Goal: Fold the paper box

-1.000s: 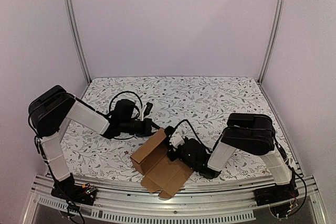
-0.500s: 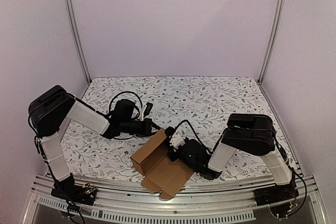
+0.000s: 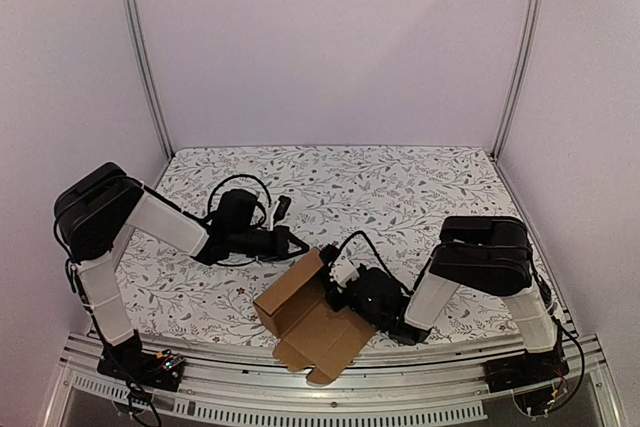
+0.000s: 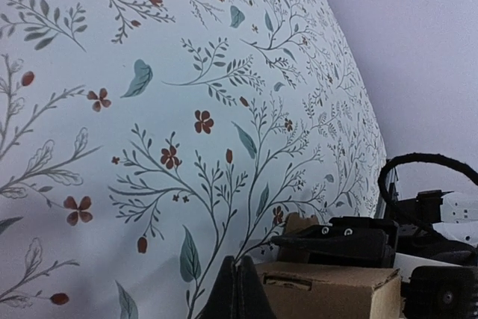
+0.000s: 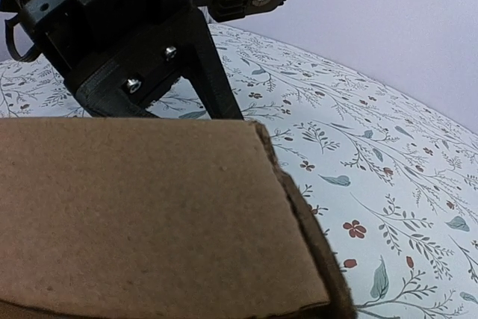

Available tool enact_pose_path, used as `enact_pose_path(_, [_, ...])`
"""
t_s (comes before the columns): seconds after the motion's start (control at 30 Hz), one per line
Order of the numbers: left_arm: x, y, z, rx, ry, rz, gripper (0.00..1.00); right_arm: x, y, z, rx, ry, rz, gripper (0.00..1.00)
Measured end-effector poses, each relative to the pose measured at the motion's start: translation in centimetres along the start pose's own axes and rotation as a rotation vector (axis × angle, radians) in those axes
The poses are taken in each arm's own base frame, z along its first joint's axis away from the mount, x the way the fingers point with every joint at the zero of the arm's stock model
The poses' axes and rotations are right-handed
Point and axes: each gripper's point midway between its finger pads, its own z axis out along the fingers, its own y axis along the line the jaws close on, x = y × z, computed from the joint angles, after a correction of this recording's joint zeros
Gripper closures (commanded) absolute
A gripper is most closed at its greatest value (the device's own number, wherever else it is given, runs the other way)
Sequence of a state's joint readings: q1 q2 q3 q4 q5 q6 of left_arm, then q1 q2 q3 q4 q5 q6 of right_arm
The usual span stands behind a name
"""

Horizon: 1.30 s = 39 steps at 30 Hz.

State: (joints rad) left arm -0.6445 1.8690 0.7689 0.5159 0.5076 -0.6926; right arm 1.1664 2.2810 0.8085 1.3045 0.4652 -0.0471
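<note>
Box [image 3: 310, 322] lies half-folded at the near edge of the bench [image 3: 420, 187], between the arms. Right claw [image 3: 337, 287] sits against its right side, fingers hidden by cardboard, so I cannot tell their state. Left claw [image 3: 298, 243], fingers together, hangs just behind the box. Floral cloth [image 3: 440, 172] covers the bench; pale walls [image 3: 330, 47] surround it.

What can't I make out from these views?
Right gripper: jaws open or on the box? Too small from the top; unseen in its wrist view, where the box fills the lower half.
Box's flaps up close: right wrist view shows one panel, cut by left and bottom edges; left wrist view cuts it at the bottom.
Left gripper touching the box or not: unclear in every view.
</note>
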Motion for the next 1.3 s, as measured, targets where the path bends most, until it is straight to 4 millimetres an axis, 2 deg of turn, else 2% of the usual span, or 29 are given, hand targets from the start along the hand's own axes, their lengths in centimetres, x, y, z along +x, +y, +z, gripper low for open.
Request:
enact_pose_path(0.47, [0.3, 0.3, 0.0, -0.012, 0.012, -0.006, 1.00, -1.6, -0.8, -1.2, 0.008, -0.029, 0.015, 0.65])
enact_pose_path(0.57, [0.3, 0.3, 0.0, -0.010, 0.015, -0.006, 1.00, -1.8, -0.9, -1.3, 0.014, -0.032, 0.016, 0.72])
enact_pose_path(0.73, [0.5, 0.1, 0.0, -0.002, 0.021, -0.007, 1.00, -1.7, -1.0, -1.3, 0.020, -0.031, 0.012, 0.95])
enact_pose_path(0.8, [0.7, -0.1, 0.0, 0.005, 0.027, -0.008, 1.00, -1.9, -1.0, -1.1, 0.022, -0.033, 0.008, 1.00])
enact_pose_path(0.97, [1.2, -0.8, 0.2, 0.029, 0.048, -0.021, 1.00, -2.8, -0.8, -0.7, 0.023, -0.057, 0.019, 1.00])
enact_pose_path(1.3, [1.6, -2.2, 0.5, 0.075, 0.060, -0.019, 1.00, -2.9, 0.0, -0.9, 0.009, -0.060, 0.005, 1.00])
